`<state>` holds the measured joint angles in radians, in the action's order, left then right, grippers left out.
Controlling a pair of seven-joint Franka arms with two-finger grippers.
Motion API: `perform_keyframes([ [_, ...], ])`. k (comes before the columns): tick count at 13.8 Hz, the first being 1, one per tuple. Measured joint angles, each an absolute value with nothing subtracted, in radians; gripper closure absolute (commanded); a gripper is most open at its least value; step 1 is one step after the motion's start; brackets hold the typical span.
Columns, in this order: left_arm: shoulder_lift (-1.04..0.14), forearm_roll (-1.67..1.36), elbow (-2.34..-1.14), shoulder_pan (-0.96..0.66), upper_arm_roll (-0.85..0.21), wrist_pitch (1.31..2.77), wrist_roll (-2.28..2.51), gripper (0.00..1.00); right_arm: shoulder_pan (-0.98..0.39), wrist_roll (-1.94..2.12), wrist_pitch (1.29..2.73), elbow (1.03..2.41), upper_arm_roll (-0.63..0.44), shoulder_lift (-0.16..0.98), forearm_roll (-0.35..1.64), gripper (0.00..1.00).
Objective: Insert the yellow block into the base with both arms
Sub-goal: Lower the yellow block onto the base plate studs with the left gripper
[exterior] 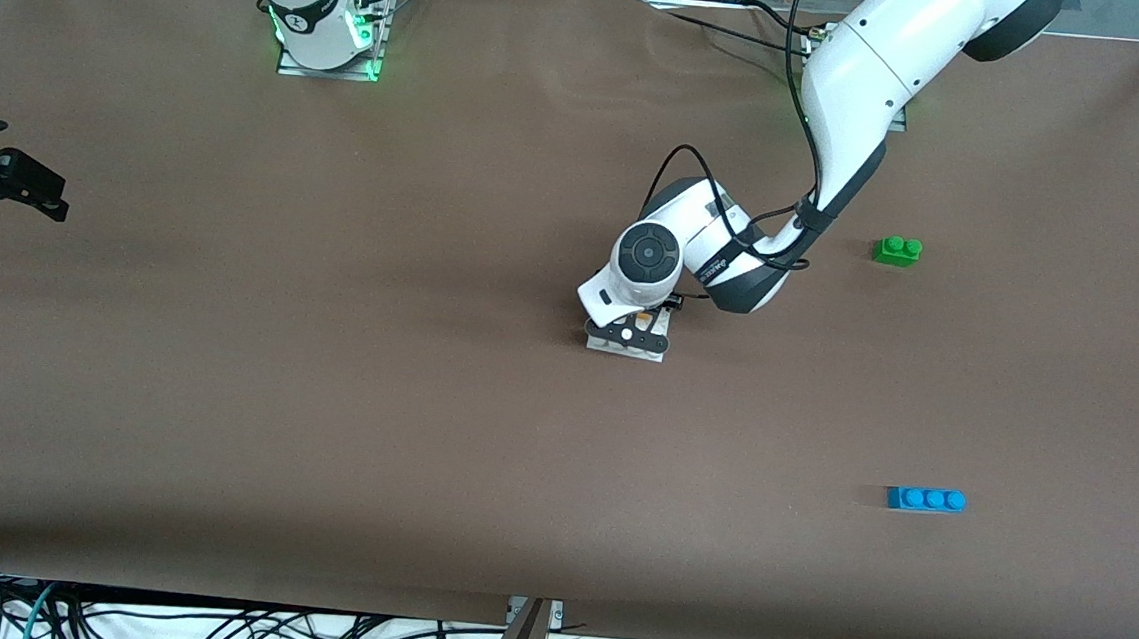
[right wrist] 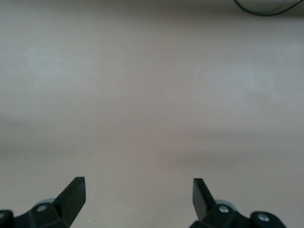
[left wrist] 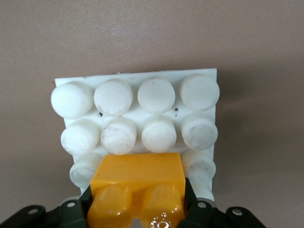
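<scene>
A high front camera looks steeply down across the brown paper-covered table (exterior: 324,393) toward both arm bases along its top edge, taking in all four edges. The left wrist camera looks close down on the white square studded plastic plate (left wrist: 137,102) and small orange-yellow plastic brick (left wrist: 137,178), the spot seen mid-table from the front (exterior: 628,349). The right wrist camera faces bare tabletop (right wrist: 152,95).

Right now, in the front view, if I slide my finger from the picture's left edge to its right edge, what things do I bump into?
right gripper → right arm's base → left gripper holding the yellow block on the base → green brick → blue brick.
</scene>
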<state>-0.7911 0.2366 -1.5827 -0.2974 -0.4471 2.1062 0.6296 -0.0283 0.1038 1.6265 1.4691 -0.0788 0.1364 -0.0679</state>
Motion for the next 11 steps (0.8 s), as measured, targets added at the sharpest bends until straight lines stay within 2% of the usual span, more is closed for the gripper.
perform_keyframes([
  [1, -0.791, 0.237, -1.583, -0.297, -0.447, 2.106, 0.63, 0.78, -0.028, 0.104, 1.626, 1.469, -0.079, 0.136, -0.068, 0.0],
  [2, -0.791, 0.237, -1.583, -0.297, -0.447, 2.106, 0.63, 0.73, -0.028, 0.104, 1.626, 1.469, -0.079, 0.136, -0.068, 0.0],
  [3, -0.791, 0.237, -1.583, -0.297, -0.447, 2.106, 0.63, 0.51, -0.028, 0.104, 1.626, 1.469, -0.079, 0.136, -0.068, 0.0],
  [4, -0.791, 0.237, -1.583, -0.297, -0.447, 2.106, 0.63, 0.08, -0.028, 0.104, 1.626, 1.469, -0.079, 0.136, -0.068, 0.0],
  [5, -0.791, 0.237, -1.583, -0.297, -0.447, 2.106, 0.631, 0.0, -0.028, 0.104, 1.626, 1.469, -0.079, 0.136, -0.068, 0.0],
  [11, -0.798, 0.237, -1.586, -0.296, -0.444, 2.107, 0.639, 0.0, -0.028, 0.104, 1.626, 1.469, -0.079, 0.136, -0.068, 0.0],
])
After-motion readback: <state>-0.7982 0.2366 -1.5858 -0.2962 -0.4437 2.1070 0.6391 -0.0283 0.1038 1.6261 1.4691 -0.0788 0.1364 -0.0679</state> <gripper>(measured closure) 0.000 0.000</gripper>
